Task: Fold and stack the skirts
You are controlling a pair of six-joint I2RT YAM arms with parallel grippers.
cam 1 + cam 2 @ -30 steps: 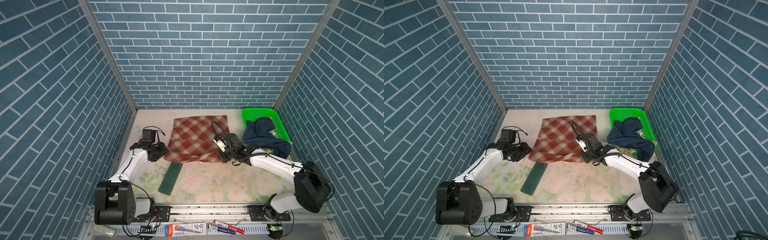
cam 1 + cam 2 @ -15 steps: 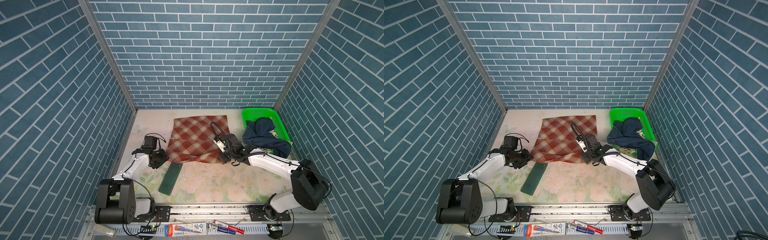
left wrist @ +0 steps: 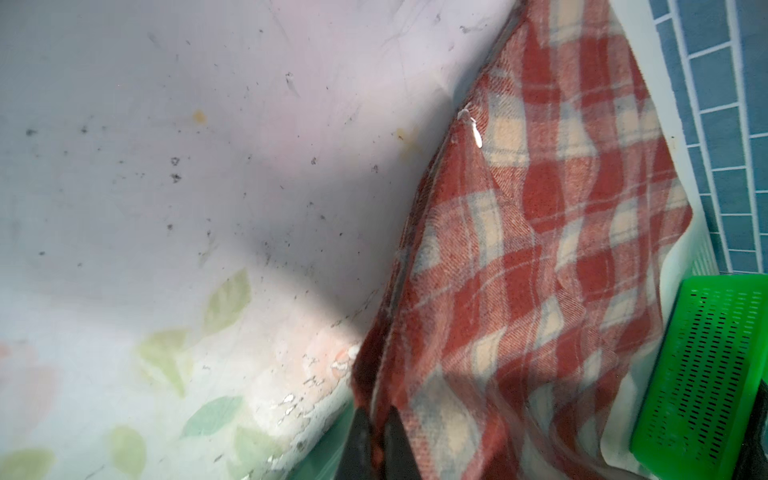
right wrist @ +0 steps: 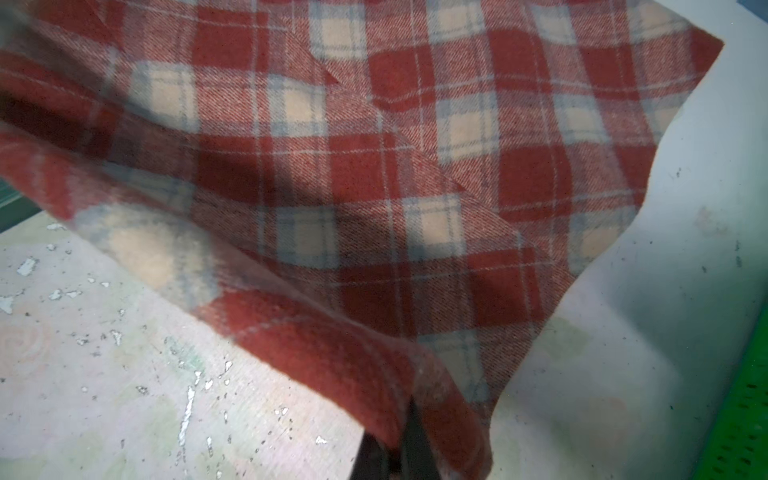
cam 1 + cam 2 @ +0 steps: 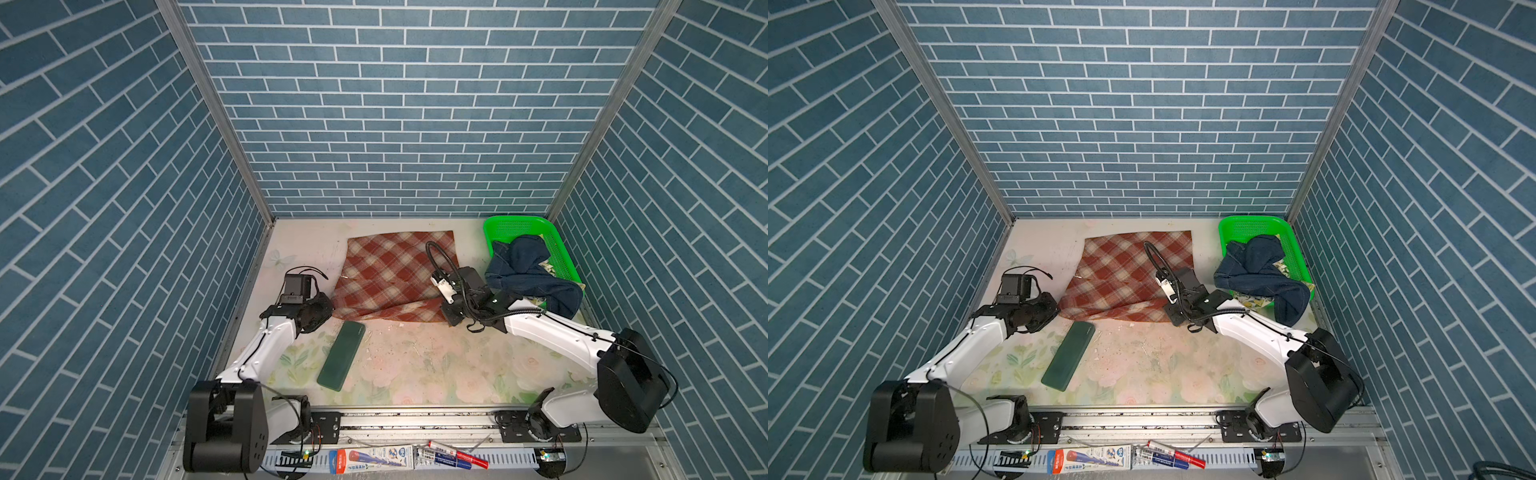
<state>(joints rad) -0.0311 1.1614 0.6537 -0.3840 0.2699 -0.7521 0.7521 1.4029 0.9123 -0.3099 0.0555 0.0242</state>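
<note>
On table (image 5: pixel 415 365), plaid skirt (image 5: pixel 395 274) spread at back, left gripper (image 3: pixel 376 415) clamped on near-left corner, right gripper (image 4: pixel 390 424) clamped on near-right corner, denim skirt (image 5: pixel 528 270) spilling over basket (image 5: pixel 515 226) rim, pad (image 5: pixel 341 356) just beside hem, open room in front.

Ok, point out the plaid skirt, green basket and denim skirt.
plaid skirt (image 5: pixel 390 270), in a top view, cloth middle.
green basket (image 5: pixel 517 227), in a top view, far wall.
denim skirt (image 5: pixel 524 262), in a top view, bunched middle.

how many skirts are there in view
3. The plaid skirt lies spread out left of the green basket. The denim skirt is heaped in that basket, spilling over its near rim. The lemon-print skirt peeks out beneath it, mostly covered. More could be hidden there.
</note>
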